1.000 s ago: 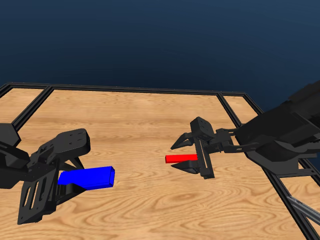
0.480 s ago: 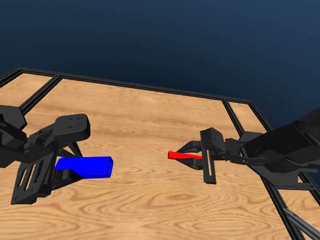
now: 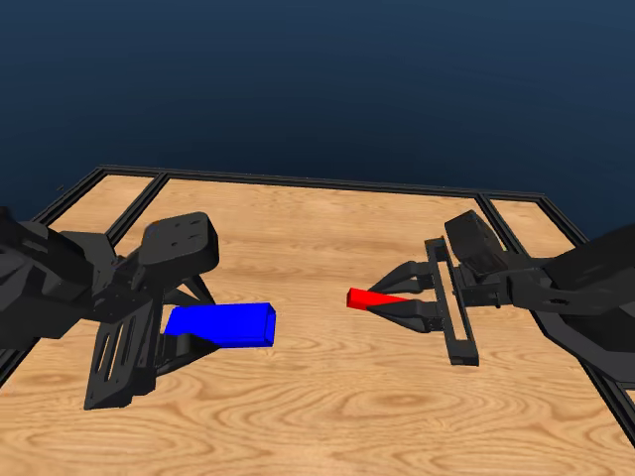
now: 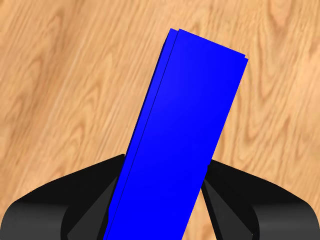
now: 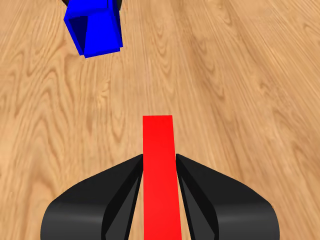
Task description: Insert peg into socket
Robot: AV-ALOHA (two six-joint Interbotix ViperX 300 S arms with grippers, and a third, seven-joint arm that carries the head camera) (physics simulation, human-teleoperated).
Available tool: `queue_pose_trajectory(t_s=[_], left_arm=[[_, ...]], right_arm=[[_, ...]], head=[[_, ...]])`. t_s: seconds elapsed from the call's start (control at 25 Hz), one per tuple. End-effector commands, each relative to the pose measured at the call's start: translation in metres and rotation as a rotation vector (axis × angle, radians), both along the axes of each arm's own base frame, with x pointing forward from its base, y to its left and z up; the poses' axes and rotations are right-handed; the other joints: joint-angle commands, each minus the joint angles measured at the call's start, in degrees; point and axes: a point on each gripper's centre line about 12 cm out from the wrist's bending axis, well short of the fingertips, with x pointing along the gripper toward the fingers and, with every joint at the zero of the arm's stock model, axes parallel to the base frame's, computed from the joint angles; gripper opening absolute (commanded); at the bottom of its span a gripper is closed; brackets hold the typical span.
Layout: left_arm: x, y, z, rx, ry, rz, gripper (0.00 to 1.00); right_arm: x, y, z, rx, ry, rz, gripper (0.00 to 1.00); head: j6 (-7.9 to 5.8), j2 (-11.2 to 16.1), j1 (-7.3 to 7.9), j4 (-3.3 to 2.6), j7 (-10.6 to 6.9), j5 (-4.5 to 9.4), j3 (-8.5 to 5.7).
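The blue socket [image 3: 222, 324] is held above the table on the left, my left gripper [image 3: 182, 334] shut on its rear part, its open end facing right. In the left wrist view the socket [image 4: 185, 135] runs out from between the two black jaws. The red peg [image 3: 374, 298] sticks out leftward from my right gripper [image 3: 410, 304], which is shut on it. A gap of bare table separates the peg's tip from the socket's mouth. In the right wrist view the peg [image 5: 160, 170] points out between the jaws, and the socket [image 5: 94, 27] with its hollow opening shows far off, offset to one side.
The wooden table [image 3: 327, 238] has a black frame rail [image 3: 327, 183] along its far edge and rails at both sides. Both black arms reach in from the sides.
The head camera has shifted, so the whole picture moved. The peg and socket stay gripped, and the gap between them looks smaller than before.
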Motion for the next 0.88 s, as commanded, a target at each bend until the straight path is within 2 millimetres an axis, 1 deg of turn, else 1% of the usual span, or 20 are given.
queue_pose_trajectory(t_s=[0.04,0.08,0.12,0.16,0.2,0.24,0.28,0.32,0.36,0.4,0.44,0.52,0.6,0.64,0.68,0.72,0.76,0.8,0.84,0.88], left_arm=[[0.005,-0.007,0.031,0.044,-0.053,0.003,0.0],[0.002,-0.005,0.024,0.072,-0.023,0.007,0.0],[0.004,-0.009,0.034,0.051,-0.057,0.014,0.0],[0.004,-0.008,0.033,0.07,-0.052,0.011,0.0],[0.003,-0.01,0.034,0.076,-0.052,0.007,0.0],[0.005,-0.011,0.04,0.07,-0.069,0.009,0.0],[0.004,-0.01,0.037,0.089,-0.056,0.013,0.0],[0.005,-0.01,0.041,0.081,-0.074,0.01,0.0],[0.004,-0.009,0.036,0.101,-0.051,0.013,0.0],[0.007,-0.011,0.044,0.082,-0.082,0.012,0.0],[0.008,-0.01,0.043,0.088,-0.079,0.011,0.0],[0.009,-0.009,0.045,0.1,-0.085,-0.013,0.0],[0.014,-0.007,0.044,0.092,-0.082,0.011,0.0],[0.014,-0.009,0.04,0.097,-0.072,-0.001,0.0],[0.017,-0.01,0.047,0.078,-0.099,0.003,0.0],[0.012,-0.007,0.042,0.088,-0.076,0.006,0.0],[0.019,-0.012,0.045,0.073,-0.097,-0.006,0.0],[0.022,-0.011,0.036,0.073,-0.084,-0.01,0.0],[0.02,-0.013,0.043,0.071,-0.095,-0.009,0.0],[0.02,-0.013,0.038,0.071,-0.086,-0.011,0.0]], right_arm=[[0.023,0.001,0.037,0.016,-0.067,0.034,0.0],[0.027,0.002,0.043,0.022,-0.071,0.047,0.0],[0.031,0.001,0.05,0.009,-0.081,0.05,0.0],[0.036,0.004,0.057,0.031,-0.095,0.065,0.0],[0.038,0.0,0.055,0.05,-0.069,0.056,0.0],[0.038,0.003,0.054,0.051,-0.065,0.066,0.0],[0.039,0.009,0.052,0.046,-0.023,0.11,0.0],[0.043,0.011,0.061,0.051,-0.047,0.118,0.0],[0.043,0.014,0.06,0.054,-0.033,0.132,0.0],[0.05,0.015,0.079,0.068,-0.076,0.14,0.0],[0.047,0.019,0.068,0.065,-0.02,0.164,0.0],[0.053,0.023,0.082,0.074,-0.03,0.185,0.0],[0.055,0.024,0.081,0.06,0.012,0.212,0.0],[0.064,0.028,0.094,0.072,-0.048,0.206,0.0],[0.063,0.026,0.086,0.064,-0.009,0.209,0.0],[0.066,0.028,0.091,0.074,-0.005,0.218,0.0],[0.071,0.028,0.1,0.072,-0.005,0.225,0.0],[0.072,0.029,0.095,0.072,0.008,0.226,0.0],[0.073,0.025,0.093,0.074,0.025,0.216,0.0],[0.077,0.03,0.094,0.067,0.035,0.232,0.0]], head=[[1.87,-1.0,1.67,0.73,1.68,-0.81,-0.33],[2.25,-1.0,1.95,0.9,1.93,-0.8,-0.31],[2.56,-1.0,2.18,1.02,2.08,-0.86,-0.26],[2.76,-1.0,2.33,1.11,2.14,-0.99,-0.2],[2.96,-1.1,2.44,1.18,2.13,-1.02,-0.18],[3.04,-1.1,2.49,1.2,2.11,-1.06,-0.15],[3.07,-1.1,2.55,1.22,2.08,-1.14,-0.1],[3.08,-1.1,2.58,1.22,2.02,-1.18,-0.05],[3.07,-1.1,2.59,1.22,2.01,-1.14,-0.03],[3.08,-1.2,2.59,1.22,1.98,-1.13,-0.02],[3.07,-1.2,2.56,1.21,1.91,-1.1,0.04],[3.02,-1.3,2.52,1.17,1.82,-1.04,0.11],[2.96,-1.3,2.58,1.18,1.92,-0.87,0.14],[3.02,-1.3,2.62,1.2,1.98,-0.84,0.16],[3.05,-1.2,2.64,1.21,2.0,-0.78,0.13],[3.07,-1.2,2.69,1.23,2.01,-0.71,0.14],[3.04,-1.2,2.78,1.24,2.01,-0.66,0.16],[3.0,-1.2,2.84,1.25,2.02,-0.61,0.18],[2.97,-1.1,2.91,1.26,2.03,-0.54,0.18],[2.94,-1.1,2.99,1.27,2.02,-0.44,0.18]])
